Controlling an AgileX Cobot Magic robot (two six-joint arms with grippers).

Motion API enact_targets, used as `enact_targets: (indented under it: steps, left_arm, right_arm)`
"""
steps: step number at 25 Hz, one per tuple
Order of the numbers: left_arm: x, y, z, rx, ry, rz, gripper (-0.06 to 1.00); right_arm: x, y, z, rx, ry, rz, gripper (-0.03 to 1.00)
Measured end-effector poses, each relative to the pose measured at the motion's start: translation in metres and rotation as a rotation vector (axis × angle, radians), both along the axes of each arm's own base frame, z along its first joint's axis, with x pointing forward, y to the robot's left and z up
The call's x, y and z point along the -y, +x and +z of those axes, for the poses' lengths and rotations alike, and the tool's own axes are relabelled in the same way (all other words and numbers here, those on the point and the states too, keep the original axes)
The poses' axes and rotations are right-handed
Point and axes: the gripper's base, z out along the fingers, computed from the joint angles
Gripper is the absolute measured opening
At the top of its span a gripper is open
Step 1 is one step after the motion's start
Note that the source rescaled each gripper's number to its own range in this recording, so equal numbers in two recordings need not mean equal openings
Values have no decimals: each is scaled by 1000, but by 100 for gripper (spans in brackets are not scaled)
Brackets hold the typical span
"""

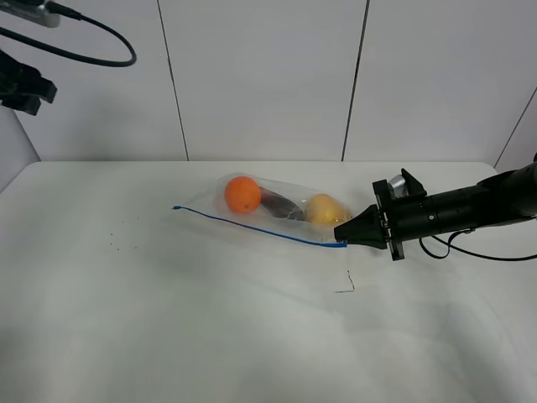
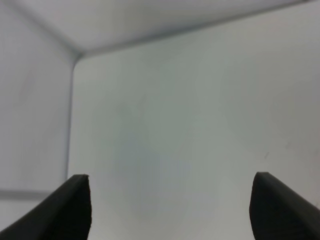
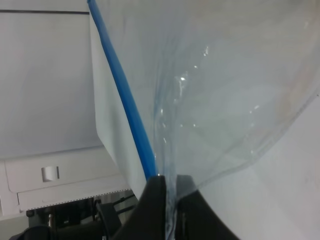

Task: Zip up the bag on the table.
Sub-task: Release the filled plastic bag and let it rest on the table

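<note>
Two robot arms work over a white table (image 1: 168, 327). On the left, the left gripper (image 2: 170, 180) hangs above bare tabletop, its dark fingers (image 2: 75, 205) spread wide apart with nothing between them. Toward the far middle of the table lies the bag (image 1: 277, 218), clear plastic, holding from left to right an orange (image 1: 242, 194), a dark eggplant (image 1: 279, 204) and a yellow pear (image 1: 325, 209). A blue zip strip (image 1: 252, 225) runs along its near edge. At the strip's right end, the right gripper (image 1: 342, 238) has its fingers pressed together, pinching the bag's edge.
</note>
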Motion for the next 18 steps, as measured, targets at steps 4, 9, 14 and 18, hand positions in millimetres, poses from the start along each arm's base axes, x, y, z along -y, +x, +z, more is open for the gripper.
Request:
enact_targets:
  steps: [4, 9, 14, 18]
  left_arm:
    - [-13, -21, 19, 43, -72, 46, 88]
    - [-30, -49, 22, 78, -89, 93, 88]
    - [-50, -77, -9, 21, -89, 169, 88]
    - [-51, -109, -17, 27, -96, 188, 88]
  right_arm:
    - [0, -1, 0, 0, -5, 7, 0]
    - [0, -1, 0, 0, -6, 8, 0]
    - [0, -1, -1, -1, -8, 12, 0]
    - [0, -1, -1, -1, -10, 14, 0]
